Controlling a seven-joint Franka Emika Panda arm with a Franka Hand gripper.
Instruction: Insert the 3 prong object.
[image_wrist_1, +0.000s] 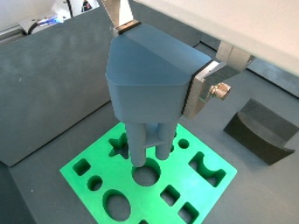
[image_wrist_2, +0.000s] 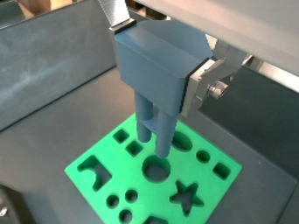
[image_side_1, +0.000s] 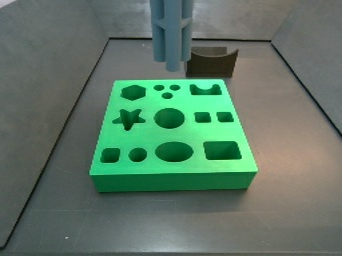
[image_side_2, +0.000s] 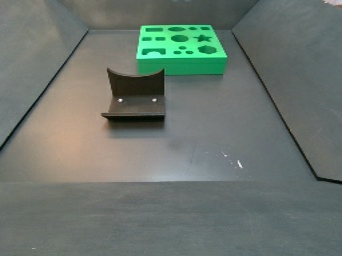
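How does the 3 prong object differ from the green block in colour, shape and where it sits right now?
The 3 prong object is pale blue-grey; the green block is bright green. The object is a chunky block with prongs below; the block is flat, wide and full of shaped holes. The object hangs above the block, held in the gripper; the block lies on the floor.

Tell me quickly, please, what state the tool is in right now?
Tool: closed on the 3 prong object, holding it upright above the green block in both wrist views.
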